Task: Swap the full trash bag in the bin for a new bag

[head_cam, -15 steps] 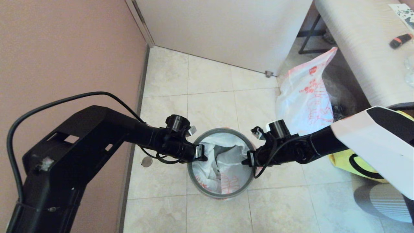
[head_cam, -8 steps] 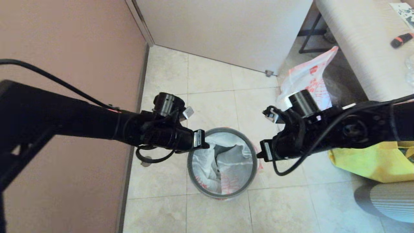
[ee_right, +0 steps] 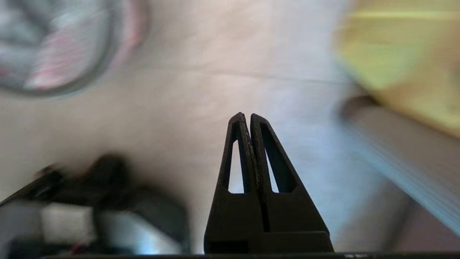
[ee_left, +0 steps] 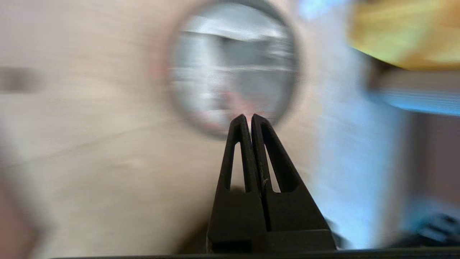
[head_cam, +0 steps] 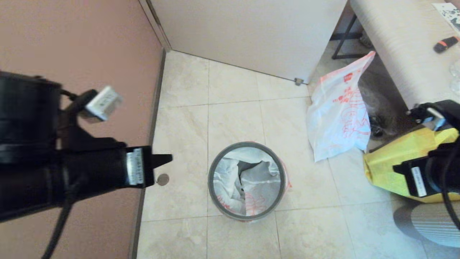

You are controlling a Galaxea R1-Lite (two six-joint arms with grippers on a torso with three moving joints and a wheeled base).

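Beige tiled floor, bin standing on it, full trash bag beside yellow bag

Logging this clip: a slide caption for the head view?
Bin lined with new bag; full bag on the floor; both shut tools apart.

Left gripper lower centre of frame, black fingers pressed together, nothing between them, tips pointing up. Bin upper centre, blurred round grey hoop, just above fingertips in frame. White bag with red-orange print inside hoop. Pale tiled floor across left. Yellow bag upper right corner, blurred.
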